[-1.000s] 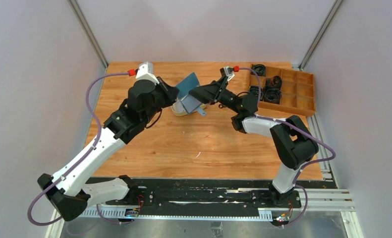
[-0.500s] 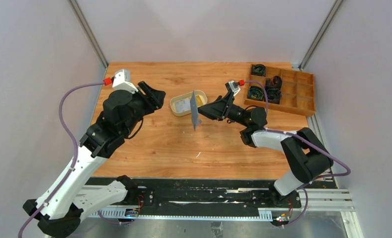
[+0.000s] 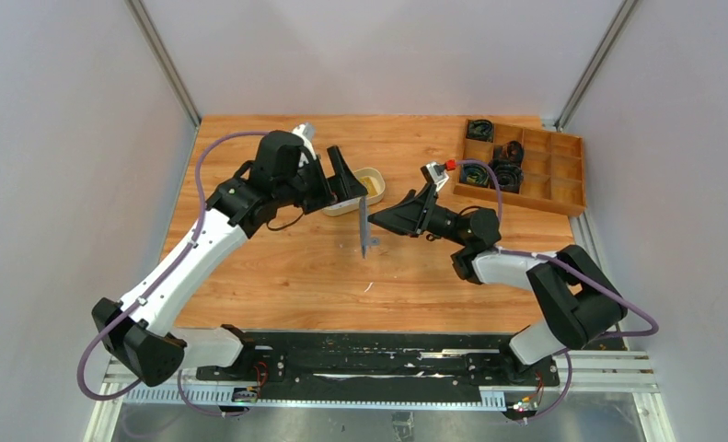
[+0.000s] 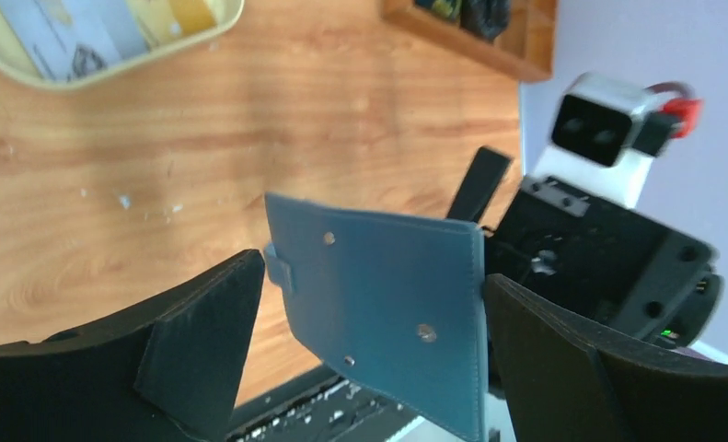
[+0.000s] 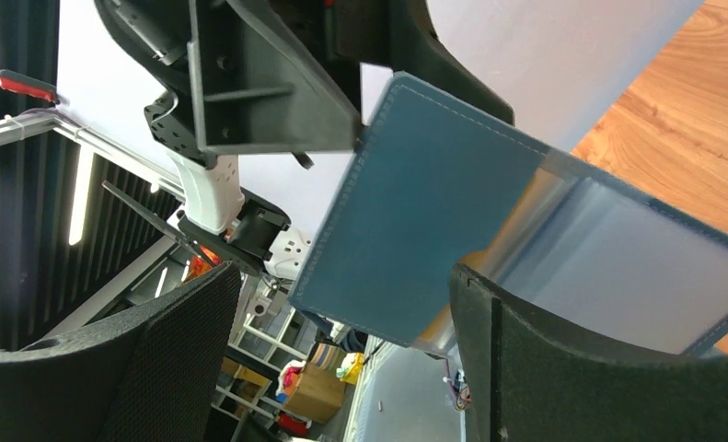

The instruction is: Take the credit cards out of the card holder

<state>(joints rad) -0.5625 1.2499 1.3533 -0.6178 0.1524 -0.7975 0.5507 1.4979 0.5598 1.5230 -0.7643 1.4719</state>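
Blue wallet [image 3: 365,226] held on edge over the desk [image 3: 277,267] in the open right jaws, pulled back from the cream tray [image 3: 379,184]. Left jaws, spread wide, swung back in to bracket it. Cards [image 4: 75,37] lying in the tray: probably emptied, pending a check.

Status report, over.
Left gripper open, empty. Right gripper open, holding wallet, upright above table. Cards in tray. Nothing blocking.

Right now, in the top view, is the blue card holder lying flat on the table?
No: the card holder hangs on edge above the table, held by the right gripper.
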